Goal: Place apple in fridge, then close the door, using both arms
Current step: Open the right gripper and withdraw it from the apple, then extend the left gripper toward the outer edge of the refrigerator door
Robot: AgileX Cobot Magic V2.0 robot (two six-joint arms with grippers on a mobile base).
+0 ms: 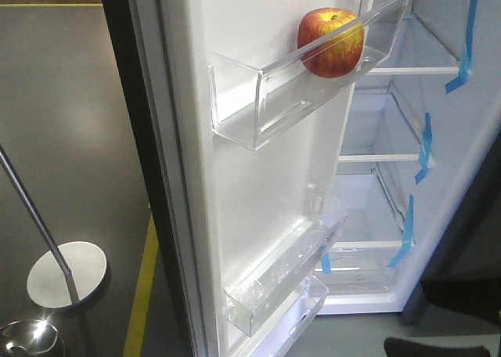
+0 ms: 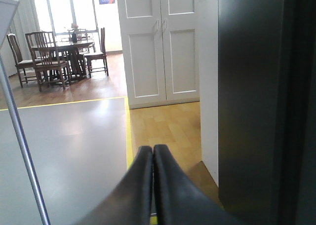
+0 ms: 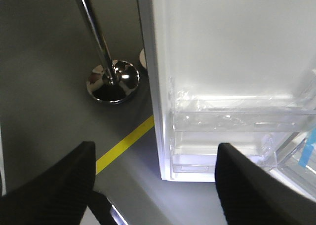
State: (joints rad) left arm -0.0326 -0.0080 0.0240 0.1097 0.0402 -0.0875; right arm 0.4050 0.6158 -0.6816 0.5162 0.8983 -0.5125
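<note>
The door [image 1: 258, 185] stands wide open, with bare grey floor [image 1: 78, 138] left of it. A metal stand [image 1: 66, 272] and a yellow floor line [image 1: 142, 294] also lie left of the door. The apple [image 1: 331, 42] sits in the door's top bin [image 1: 266, 114], and the fridge [image 1: 376, 216] is to the door's right. The right gripper [image 3: 155, 147] is spread wide and empty near the door's bottom corner. The left gripper [image 2: 153, 151] has its 2 fingers pressed together, holding nothing.

apple [image 1: 331, 42] in top bin [image 1: 266, 106] of door [image 1: 266, 192], at the bin's fridge-side end | door open, left of fridge [image 1: 376, 130] | two lower bins [image 1: 274, 290] near door's foot | shelves [image 1: 411, 70] inside fridge, one above another | stand [image 1: 66, 272] on floor [image 1: 70, 122], left of door | floor line [image 1: 141, 294] between stand and door
</note>
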